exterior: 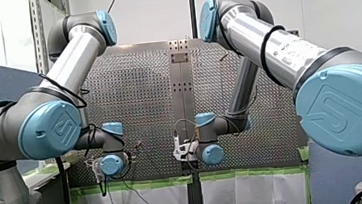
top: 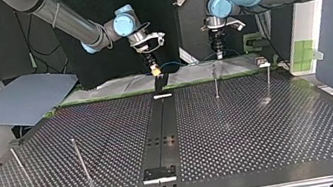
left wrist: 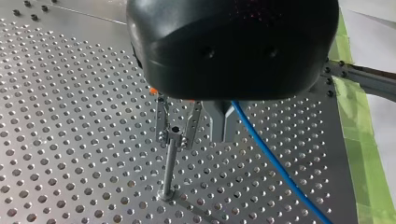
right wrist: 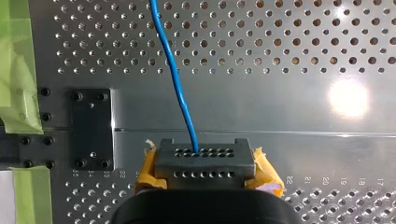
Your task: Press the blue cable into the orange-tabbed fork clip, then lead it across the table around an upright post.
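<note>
The blue cable (left wrist: 271,158) slants away from under my left gripper (left wrist: 223,135), whose grey fingers sit pressed together on it. Beside them an upright post (left wrist: 169,163) rises in front of two perforated metal prongs with an orange tab (left wrist: 152,91), the fork clip (left wrist: 161,122). The cable lies outside those prongs. My right gripper (right wrist: 203,179) has its yellow pads (right wrist: 148,170) shut on a dark connector block (right wrist: 201,161), from which the cable (right wrist: 175,79) leads off. In the top view my left gripper (top: 219,55) hangs behind the post (top: 215,81), and my right gripper (top: 154,69) holds the block (top: 159,81).
A second post (top: 268,80) stands at the top view's right, and two leaning rods (top: 81,160) at its left front. A black rail (top: 160,130) runs down the table's middle. Green tape (left wrist: 369,154) lines the far edge. A blue-grey sheet (top: 23,98) lies off the table.
</note>
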